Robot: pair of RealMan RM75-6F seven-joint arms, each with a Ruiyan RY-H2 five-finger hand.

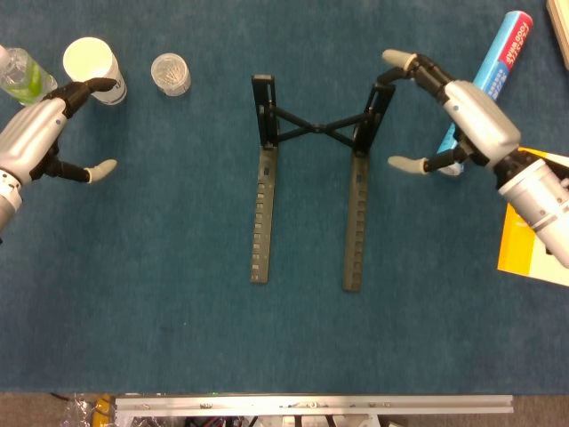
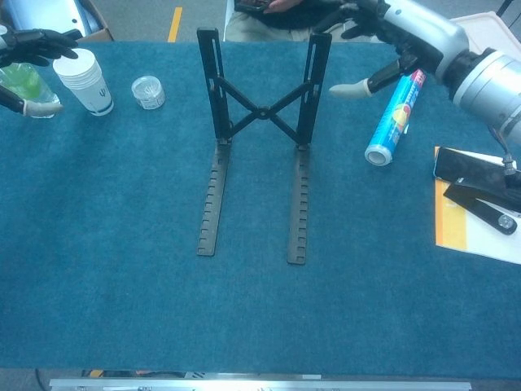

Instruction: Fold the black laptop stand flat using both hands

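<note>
The black laptop stand (image 1: 308,178) (image 2: 259,130) stands unfolded in the middle of the blue cloth, its two uprights raised at the far end and joined by a crossed brace. My right hand (image 1: 458,111) (image 2: 399,37) hovers just right of the right upright with fingers spread, its fingertip close to the top of that upright and nothing held. Far off to the left, my left hand (image 1: 40,133) (image 2: 28,57) is open too, beside the white cup, well away from the stand.
A white paper cup (image 1: 93,67) (image 2: 81,81), a small clear jar (image 1: 170,74) (image 2: 147,92) and a green bottle (image 1: 22,78) stand at the far left. A blue tube (image 1: 487,84) (image 2: 396,114) lies at right, with a yellow-white booklet (image 1: 531,253) and black items (image 2: 480,191) near the right edge.
</note>
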